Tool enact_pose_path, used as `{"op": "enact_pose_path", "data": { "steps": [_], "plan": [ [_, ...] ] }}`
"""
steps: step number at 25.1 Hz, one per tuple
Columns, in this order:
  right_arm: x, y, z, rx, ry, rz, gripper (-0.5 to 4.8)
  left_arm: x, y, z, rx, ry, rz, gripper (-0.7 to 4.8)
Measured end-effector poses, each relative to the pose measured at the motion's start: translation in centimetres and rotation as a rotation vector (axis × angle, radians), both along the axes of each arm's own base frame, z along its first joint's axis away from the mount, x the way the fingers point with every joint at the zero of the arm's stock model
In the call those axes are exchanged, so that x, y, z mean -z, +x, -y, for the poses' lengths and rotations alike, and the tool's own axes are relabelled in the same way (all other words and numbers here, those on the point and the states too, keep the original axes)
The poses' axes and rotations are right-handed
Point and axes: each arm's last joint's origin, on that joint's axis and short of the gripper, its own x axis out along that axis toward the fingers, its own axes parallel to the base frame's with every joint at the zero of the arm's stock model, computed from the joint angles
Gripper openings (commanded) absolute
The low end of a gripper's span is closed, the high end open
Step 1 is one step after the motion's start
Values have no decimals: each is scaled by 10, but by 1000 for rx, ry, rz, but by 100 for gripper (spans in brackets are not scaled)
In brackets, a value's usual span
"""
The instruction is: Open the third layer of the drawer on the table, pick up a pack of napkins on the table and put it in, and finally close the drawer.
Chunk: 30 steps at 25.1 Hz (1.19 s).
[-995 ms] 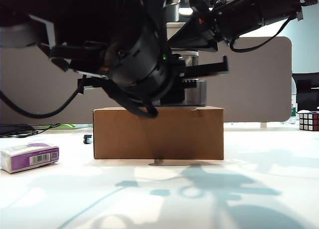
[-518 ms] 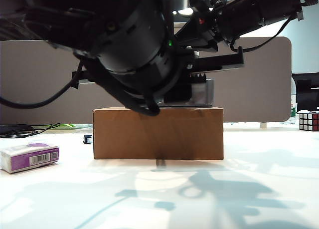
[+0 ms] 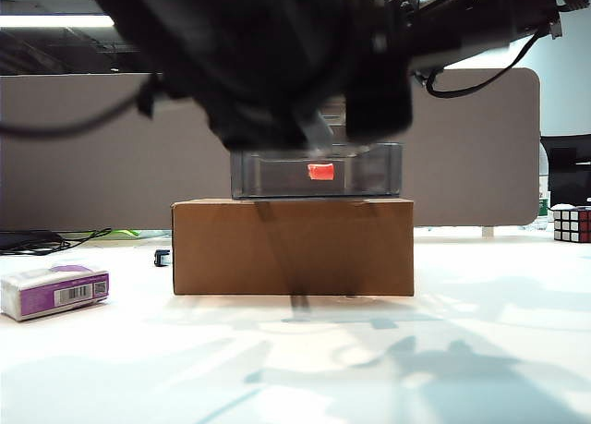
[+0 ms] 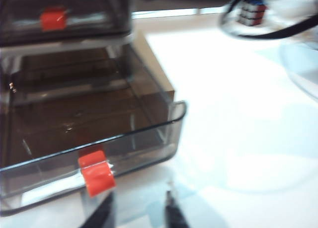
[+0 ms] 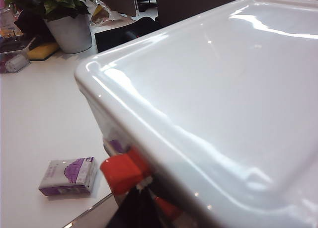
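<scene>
The third layer [image 4: 84, 123] of the drawer stands pulled out, its smoky tray holding nothing, with the red-orange handle [image 4: 97, 174] at its front lip. My left gripper [image 4: 140, 215] hangs just in front of that handle, open, with nothing between its fingers. In the exterior view the tray [image 3: 277, 176] juts out over the cardboard box. The pack of napkins [image 3: 55, 292] lies on the table [image 3: 462, 350] at the far left, purple and white. My right gripper [image 5: 144, 208] rests shut at the front edge of the drawer's light grey top [image 5: 223, 89].
The brown cardboard box [image 3: 293, 247] carries the drawer unit at mid-table. A Rubik's cube [image 3: 572, 224] sits at the far right. The left arm fills the top of the exterior view as a dark blur. A potted plant [image 5: 64, 19] stands beyond the napkins.
My left gripper has let go of the handle, opened and drawn back from the tray. The arm has lifted out of the way, so the pulled-out tray now shows. The right arm is still.
</scene>
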Motion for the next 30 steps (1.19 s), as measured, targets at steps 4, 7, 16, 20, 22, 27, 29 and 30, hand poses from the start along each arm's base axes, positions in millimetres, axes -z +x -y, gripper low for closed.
{"op": "enact_pose_path", "data": {
  "steps": [4, 7, 16, 20, 22, 27, 29, 30],
  "plan": [
    [0, 0, 0, 0, -1, -2, -6, -26, -7, -31, -5, 104, -41, 125],
    [2, 0, 0, -3, -8, -20, -6, -44, -10, -58, -53, 172, -41, 125],
    [5, -2, -1, -47, -11, -54, -6, -61, 75, -161, -160, 198, -307, 120],
    [5, -2, -1, -47, -10, -55, -6, -54, 114, -195, -23, 103, -381, 137],
    [5, -2, -1, -48, -10, -56, -6, -44, 126, -208, 50, 109, -429, 186],
    [4, -2, 0, -43, 0, -69, -6, -21, 141, -231, 62, 40, -582, 214],
    [5, -2, -1, -45, 1, -71, -6, -11, 145, -228, 134, 90, -602, 291],
    [5, -2, -1, -46, 1, -71, -6, -8, 146, -229, 158, 119, -603, 338]
  ]
}}
